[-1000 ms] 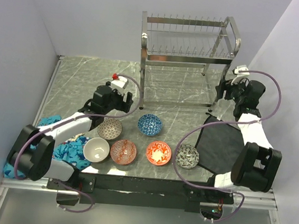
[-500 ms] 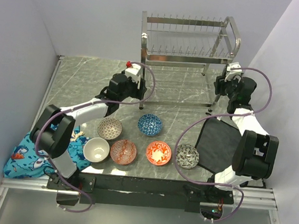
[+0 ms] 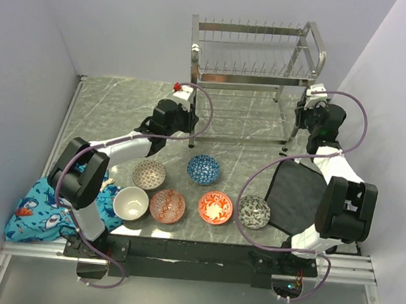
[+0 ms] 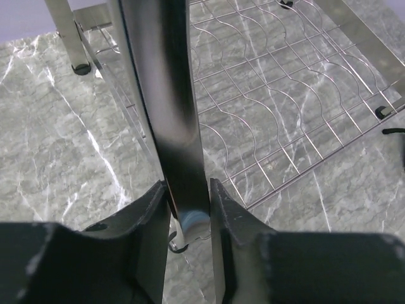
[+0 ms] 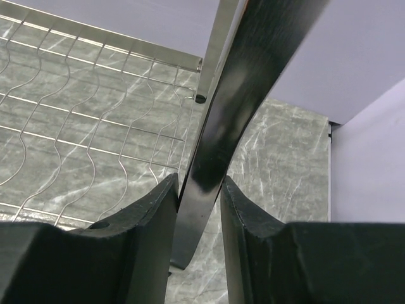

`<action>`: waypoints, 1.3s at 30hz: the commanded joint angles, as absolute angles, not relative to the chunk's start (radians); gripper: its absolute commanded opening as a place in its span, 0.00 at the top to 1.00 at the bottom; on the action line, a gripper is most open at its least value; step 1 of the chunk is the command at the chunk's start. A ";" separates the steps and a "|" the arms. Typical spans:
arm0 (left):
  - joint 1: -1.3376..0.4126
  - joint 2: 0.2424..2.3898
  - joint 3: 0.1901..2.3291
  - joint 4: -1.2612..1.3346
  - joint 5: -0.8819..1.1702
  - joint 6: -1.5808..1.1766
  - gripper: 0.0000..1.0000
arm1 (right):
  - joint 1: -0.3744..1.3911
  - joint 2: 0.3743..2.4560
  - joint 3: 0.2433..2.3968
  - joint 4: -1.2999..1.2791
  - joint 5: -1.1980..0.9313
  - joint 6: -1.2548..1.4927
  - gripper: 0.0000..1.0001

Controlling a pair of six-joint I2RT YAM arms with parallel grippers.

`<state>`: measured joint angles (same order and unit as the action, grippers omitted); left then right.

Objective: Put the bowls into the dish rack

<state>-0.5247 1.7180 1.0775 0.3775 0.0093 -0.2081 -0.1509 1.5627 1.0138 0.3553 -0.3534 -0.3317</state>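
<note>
The dish rack (image 3: 257, 76) stands at the far side of the table (image 3: 117, 111), close to the back wall (image 3: 129, 23). It is tall and made of shiny steel. It has two shelves of thin wire, rows of little upright spikes, and a frame with round corners at each end. The bottom shelf is a grid of straight and wavy wires, and I can see the table through it.

My left pincer (image 4: 188, 202) is closed on the rack's front left leg, low down. The leg is a smooth bar, bright like a mirror, and my two black fingers (image 4: 149, 221) press on it from both sides. My right pincer (image 5: 199, 190) grips the front right leg the same way, with a dull black finger on each side of the shiny bar.

The blue bowl (image 3: 204, 169) is nearest the rack, and the brown-grey bowl (image 3: 149, 174) is near it on the left. Closer to my bases there is a row: the white bowl (image 3: 131, 202), the pinkish-red bowl (image 3: 167, 206), the red-orange bowl (image 3: 215, 207) and the grey-and-white bowl (image 3: 254, 211). All six are small, round and glossy. They sit on the table in front of the rack, apart from it.

The table looks like grey stone with white veins. A flat black mat (image 3: 301, 197) lies on its right side. A bunched-up blue cloth (image 3: 35, 211) with pictures on it lies at the near left edge. The back wall and the side walls (image 3: 19, 48) are plain and pale.
</note>
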 commanded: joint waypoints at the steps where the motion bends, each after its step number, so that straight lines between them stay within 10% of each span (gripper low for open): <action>1: -0.528 1.694 1.111 0.430 -0.014 -0.193 0.82 | -0.091 1.565 1.059 0.400 -0.394 -0.357 0.66; 31: -0.442 1.444 0.841 0.486 -0.189 -0.023 0.83 | 0.203 1.428 0.931 0.371 -0.308 -0.308 0.66; 39: -0.486 1.333 0.799 0.391 -0.092 -0.068 0.51 | 0.201 1.222 0.892 0.129 -0.256 -0.264 0.20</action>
<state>-0.4335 1.4487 0.8124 0.3618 -0.1932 -0.0921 0.1715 1.4136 0.9253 0.2546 -0.1833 -0.2832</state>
